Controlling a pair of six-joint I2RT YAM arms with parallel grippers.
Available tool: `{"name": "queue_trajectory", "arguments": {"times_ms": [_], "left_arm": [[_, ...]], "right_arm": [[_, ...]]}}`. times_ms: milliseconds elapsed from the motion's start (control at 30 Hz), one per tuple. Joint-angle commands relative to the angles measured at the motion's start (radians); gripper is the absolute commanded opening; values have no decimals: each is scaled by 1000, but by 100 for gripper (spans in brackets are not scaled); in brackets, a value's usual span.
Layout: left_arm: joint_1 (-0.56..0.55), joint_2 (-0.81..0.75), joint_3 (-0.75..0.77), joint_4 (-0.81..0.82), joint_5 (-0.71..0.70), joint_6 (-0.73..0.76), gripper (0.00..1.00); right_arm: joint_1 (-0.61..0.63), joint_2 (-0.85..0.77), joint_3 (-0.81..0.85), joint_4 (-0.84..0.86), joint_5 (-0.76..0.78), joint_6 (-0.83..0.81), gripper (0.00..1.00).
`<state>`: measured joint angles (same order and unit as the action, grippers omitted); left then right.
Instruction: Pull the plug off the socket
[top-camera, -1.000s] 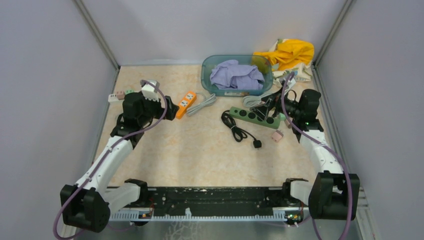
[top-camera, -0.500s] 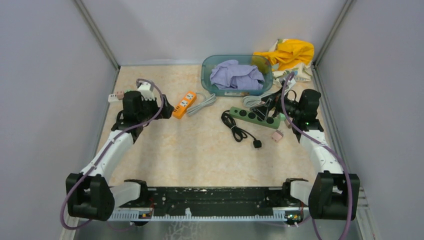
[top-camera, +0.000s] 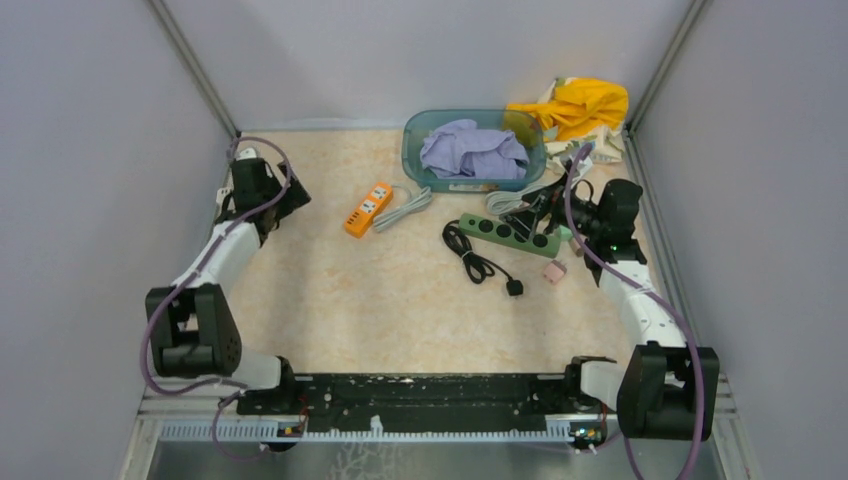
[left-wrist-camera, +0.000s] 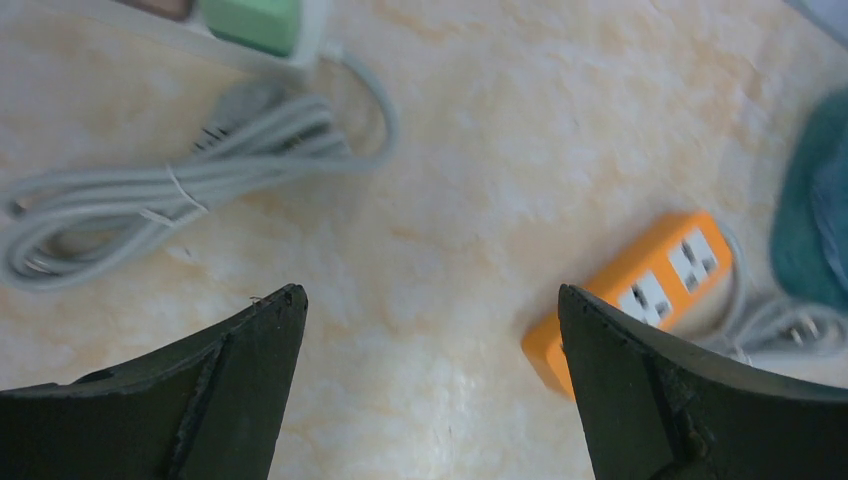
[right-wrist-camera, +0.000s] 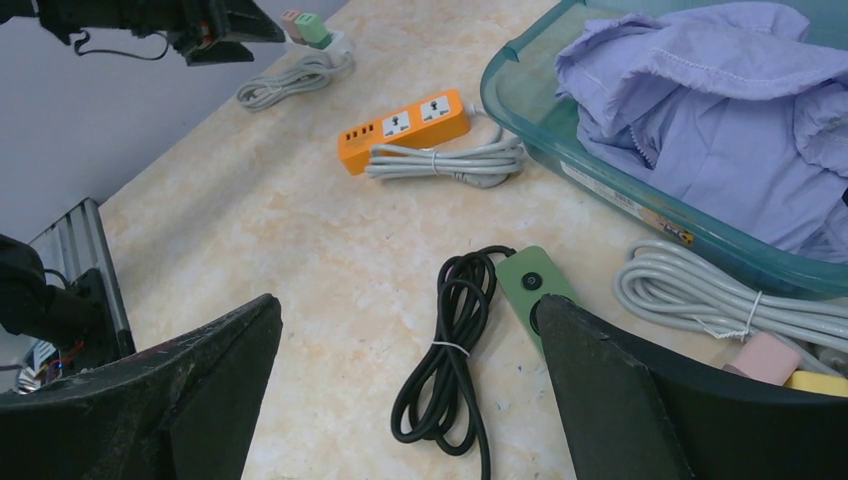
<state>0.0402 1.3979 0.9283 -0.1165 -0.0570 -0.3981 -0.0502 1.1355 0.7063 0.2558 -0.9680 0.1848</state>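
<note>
In my left wrist view the top edge cuts the white socket strip (left-wrist-camera: 312, 36), so I see only a part of its green plug (left-wrist-camera: 255, 15). From above, my left arm (top-camera: 228, 248) hides this strip. In my right wrist view the green strip (right-wrist-camera: 535, 290) goes behind one finger (right-wrist-camera: 640, 420) of my right pincer (right-wrist-camera: 410, 300), and there the green plug is too small to judge.
</note>
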Motion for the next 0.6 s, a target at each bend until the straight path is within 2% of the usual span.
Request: {"name": "queue_trajectory", "arguments": {"times_ms": [0, 67, 133, 267, 400, 567], "left_arm": [[6, 163, 197, -104, -302, -45, 100], [6, 251, 262, -105, -339, 27, 100], [6, 315, 299, -81, -301, 163, 100], [9, 329, 239, 50, -203, 379, 99], [13, 342, 190, 130, -166, 489, 98], [33, 417, 227, 117, -172, 567, 95]], "right_arm": [[-7, -36, -4, 77, -18, 33, 99], [-7, -44, -6, 81, -17, 37, 99], [-6, -51, -6, 81, -12, 39, 99], [-7, -60, -6, 78, -5, 39, 99], [-7, -59, -6, 83, -10, 46, 99], [-7, -64, -7, 84, -11, 47, 99]]}}
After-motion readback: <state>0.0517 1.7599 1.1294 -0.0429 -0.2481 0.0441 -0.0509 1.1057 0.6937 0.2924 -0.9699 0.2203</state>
